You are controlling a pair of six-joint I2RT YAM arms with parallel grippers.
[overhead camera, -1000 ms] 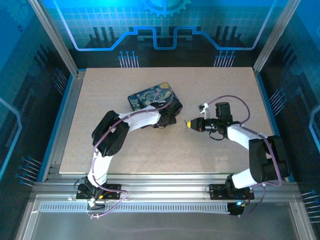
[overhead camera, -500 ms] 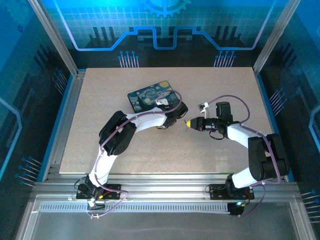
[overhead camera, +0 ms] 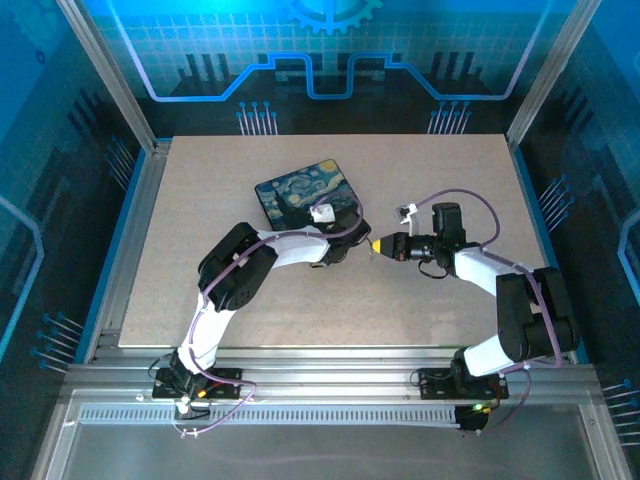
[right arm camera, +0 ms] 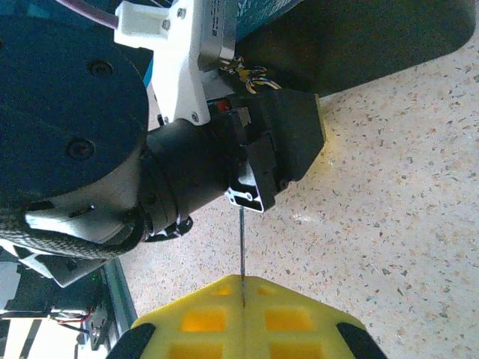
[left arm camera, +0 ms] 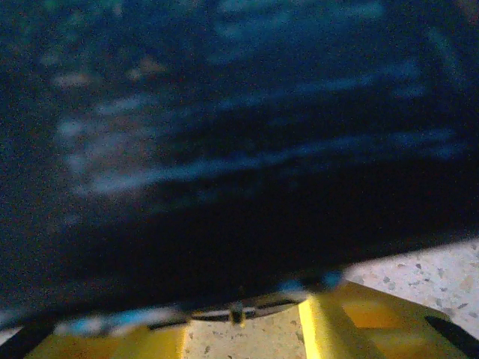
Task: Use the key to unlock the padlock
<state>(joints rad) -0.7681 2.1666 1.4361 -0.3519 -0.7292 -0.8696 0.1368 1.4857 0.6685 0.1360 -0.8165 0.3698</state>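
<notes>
My left pincer [left arm camera: 239, 340] has moved only a little by the near right corner of the painted box [overhead camera: 300, 195], narrowing as it went. It now sits just beside my right pincer [overhead camera: 374, 247], so I judge lock and key are being brought together. The left fingers stand partly open, with bare table between them. A small dark piece [left arm camera: 237, 315] at the box's foot may be the padlock, but it is too blurred to say. My right pincer is clamped tight on the key [right arm camera: 242, 247], a thin blade pointing at the left wrist.
</notes>
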